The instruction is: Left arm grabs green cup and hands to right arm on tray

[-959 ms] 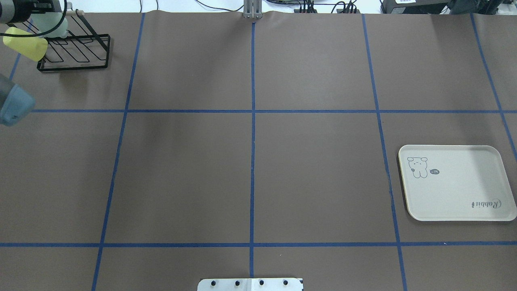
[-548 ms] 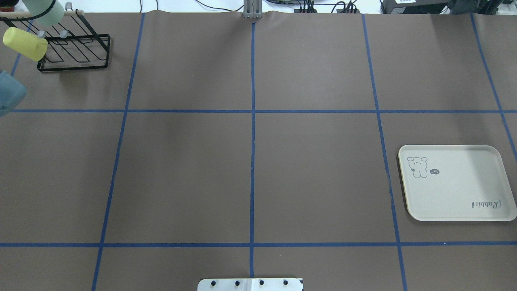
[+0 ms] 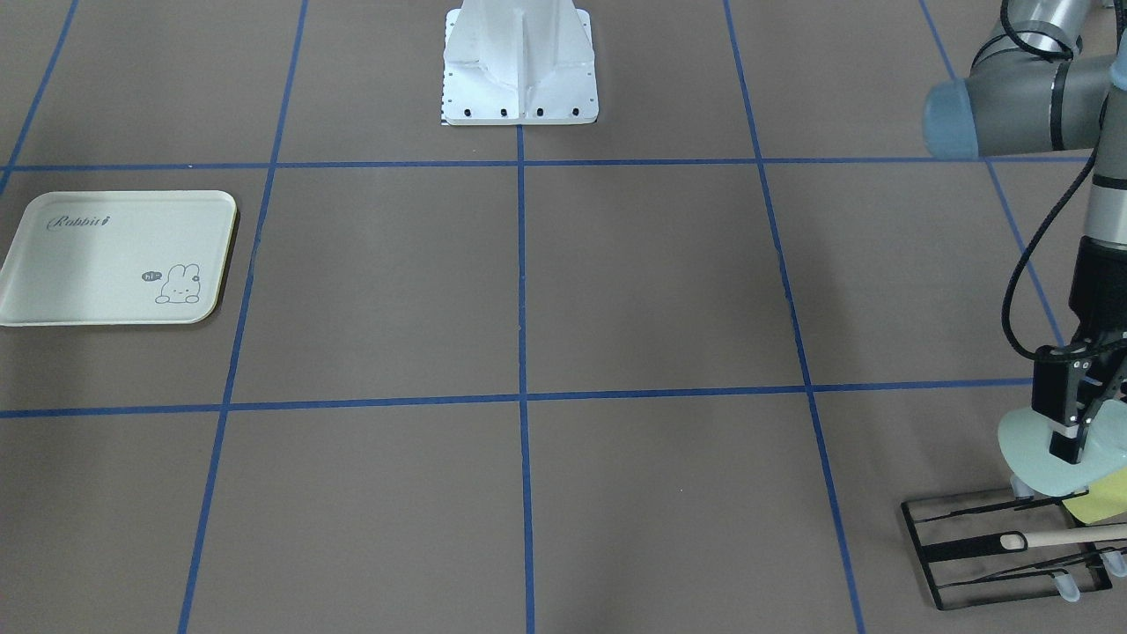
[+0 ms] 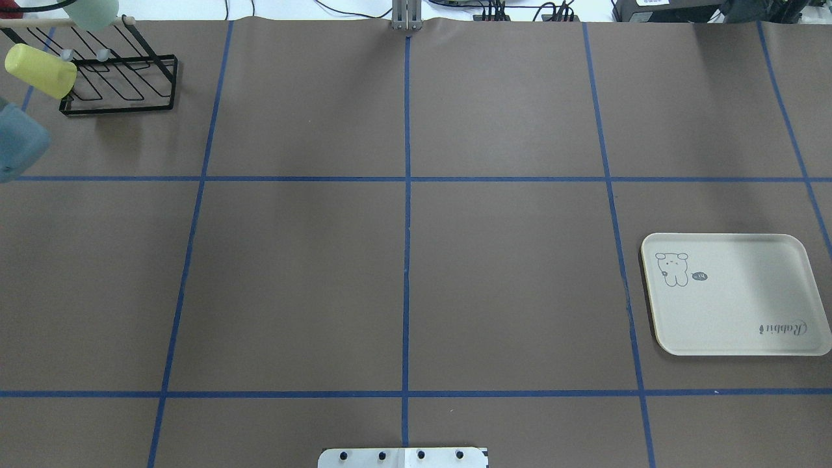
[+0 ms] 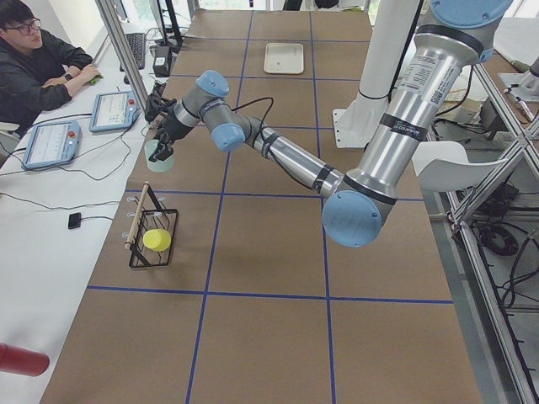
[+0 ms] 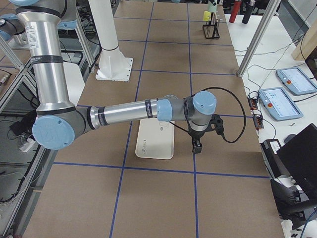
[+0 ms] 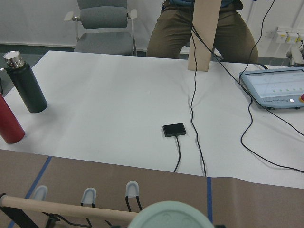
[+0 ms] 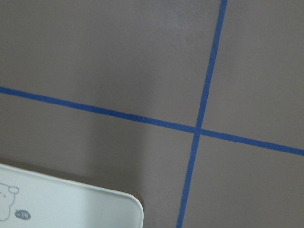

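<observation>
Since half a second ago the green cup (image 4: 96, 13) has shifted rightward in the overhead frame. It now sits at the top edge, upper left, partly cut off and lifted off the black wire rack (image 4: 133, 97). The left end effector (image 3: 1070, 445) is clamped on the cup's wall, at the lower right of the front-facing view, just above the rack.

The step in hand looks like the lift-away after the grab; the hand-over is not yet begun. Next, I judge, the left arm (image 5: 286, 156) needs to carry the cup across the table (image 4: 507, 273) toward the middle, keeping a side of it free for the other arm to take. The right arm (image 6: 129, 111) would have to come away from the tray (image 4: 734, 318) to meet it. The right end effector (image 6: 197, 146) hangs just beside the tray in the right side view; its fingers are wide apart.

Count: two cups, the green one and a yellow-green cup (image 4: 40, 70) at the rack; one rack; one tray; two arms.
</observation>
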Motion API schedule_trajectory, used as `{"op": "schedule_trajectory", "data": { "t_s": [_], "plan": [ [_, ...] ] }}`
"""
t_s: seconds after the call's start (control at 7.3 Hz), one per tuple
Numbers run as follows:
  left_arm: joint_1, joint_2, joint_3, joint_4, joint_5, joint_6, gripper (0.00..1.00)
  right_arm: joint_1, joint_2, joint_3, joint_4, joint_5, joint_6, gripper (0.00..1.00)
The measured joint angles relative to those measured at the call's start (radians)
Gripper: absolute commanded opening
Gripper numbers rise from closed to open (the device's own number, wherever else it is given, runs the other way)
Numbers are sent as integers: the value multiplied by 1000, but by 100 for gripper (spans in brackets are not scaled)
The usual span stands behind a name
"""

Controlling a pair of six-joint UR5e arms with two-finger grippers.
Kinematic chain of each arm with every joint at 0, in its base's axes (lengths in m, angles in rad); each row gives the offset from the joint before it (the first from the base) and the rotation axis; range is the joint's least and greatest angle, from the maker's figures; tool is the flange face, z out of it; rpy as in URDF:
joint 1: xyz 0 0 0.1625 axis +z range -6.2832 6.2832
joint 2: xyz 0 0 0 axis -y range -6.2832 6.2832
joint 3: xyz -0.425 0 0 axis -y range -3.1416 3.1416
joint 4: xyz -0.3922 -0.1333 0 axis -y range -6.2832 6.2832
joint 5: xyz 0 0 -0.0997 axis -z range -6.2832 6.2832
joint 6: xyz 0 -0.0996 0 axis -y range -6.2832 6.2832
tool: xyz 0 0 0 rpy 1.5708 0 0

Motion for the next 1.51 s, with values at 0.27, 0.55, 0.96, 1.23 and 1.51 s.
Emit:
{"op": "schedule_trajectory", "data": {
  "t_s": [0.27, 0.55, 0.96, 1.23, 1.51],
  "plan": [
    [73, -3, -41, 1, 2, -197, 34, -68, 54, 30, 21, 6, 165, 99],
    [154, -6, -83, -2, 21, -388, 34, -152, 71, 33, 204, 0, 355, 99],
    [280, -17, -126, -6, 99, -638, 34, -287, 92, 19, 543, -47, 734, 99],
    [353, -51, -147, -14, 107, -824, 34, -346, 130, 20, 711, -53, 948, 98],
    [391, -74, -169, -92, 103, -1021, 34, -398, 195, 20, 845, -56, 1189, 98]
  ]
}}
